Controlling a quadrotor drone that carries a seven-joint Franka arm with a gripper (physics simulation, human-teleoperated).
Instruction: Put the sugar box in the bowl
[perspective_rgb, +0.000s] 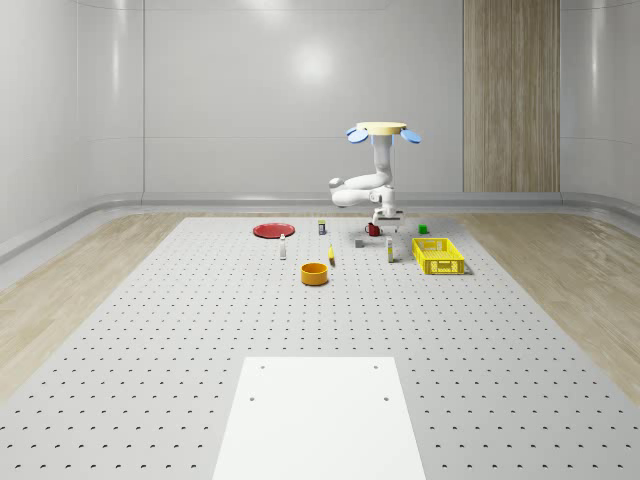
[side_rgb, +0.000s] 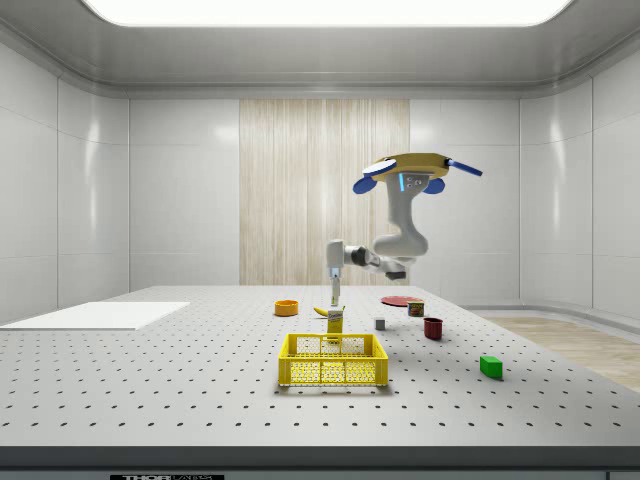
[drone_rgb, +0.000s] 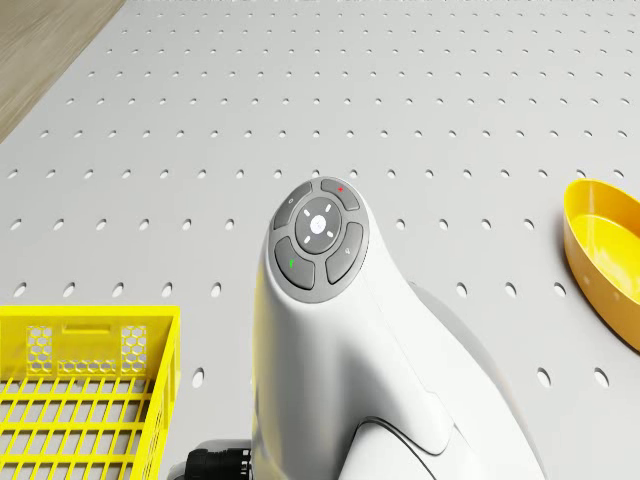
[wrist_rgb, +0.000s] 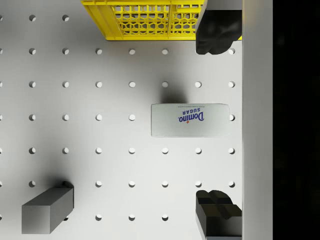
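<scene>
Below my open, empty gripper (wrist_rgb: 218, 120) stands the sugar box (wrist_rgb: 190, 120): light, stiff cardboard, I judge; I'd pinch its broad faces. Drone (perspective_rgb: 382, 131) hovers above.

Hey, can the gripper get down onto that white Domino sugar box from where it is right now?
Probably yes. The gripper hangs above the white Domino sugar box, fingers open, with nothing between them. The yellow mesh basket and grey block stand apart from it. The drone hovers over the perforated table.
</scene>
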